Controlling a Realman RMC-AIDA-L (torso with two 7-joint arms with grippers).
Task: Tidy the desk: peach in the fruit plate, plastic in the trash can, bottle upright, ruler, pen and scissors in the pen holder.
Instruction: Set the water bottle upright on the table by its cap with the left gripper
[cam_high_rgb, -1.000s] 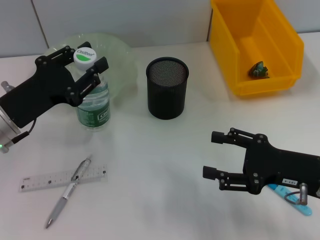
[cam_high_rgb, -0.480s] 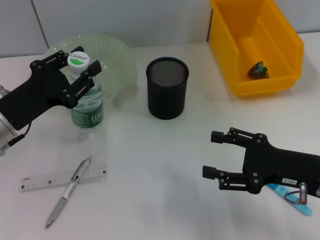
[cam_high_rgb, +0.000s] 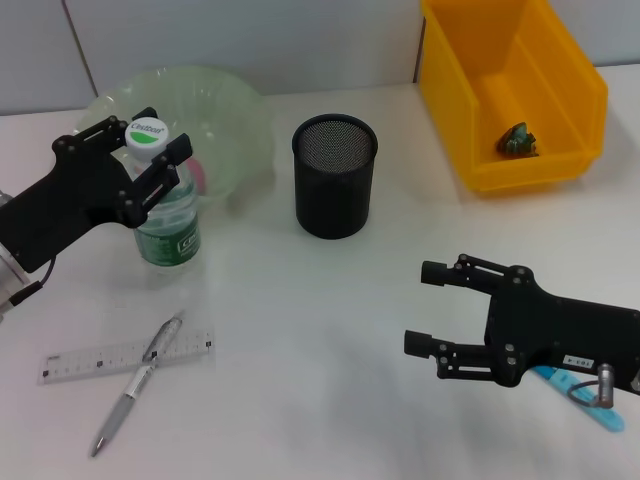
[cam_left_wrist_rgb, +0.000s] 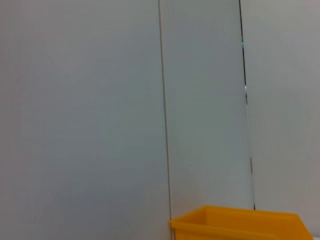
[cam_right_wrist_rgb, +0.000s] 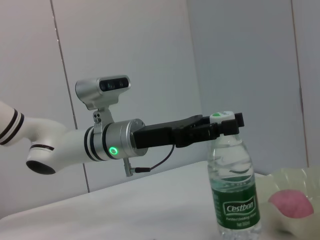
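Left fingers: my left gripper (cam_high_rgb: 148, 160) is clamped on the neck of the bottle (cam_high_rgb: 165, 222), just under its white cap (cam_high_rgb: 147, 131).
Bottle: upright, base on the desk (cam_high_rgb: 300, 340), just beside the green fruit plate (cam_high_rgb: 215, 110).
Doing it well: I judge the base is seated, so I'd part the fingers evenly and back off level (a sideways drag would tip it).
Right fingers: my right gripper (cam_high_rgb: 432, 310) hovers apart and empty over the near side of the desk, the blue scissors (cam_high_rgb: 590, 395) partly under the arm.
Waiting: ruler (cam_high_rgb: 120, 357) and pen (cam_high_rgb: 135, 384) lie crossed, well apart from the black mesh pen holder (cam_high_rgb: 334, 175).
Yellow trash can: (cam_high_rgb: 510, 90) holds a crumpled piece of plastic (cam_high_rgb: 518, 139).
View difference: the right wrist view shows the bottle (cam_right_wrist_rgb: 235, 195) truly vertical and a pink peach (cam_right_wrist_rgb: 292, 205) in the plate; the left wrist view gives only wall and the bin's rim.
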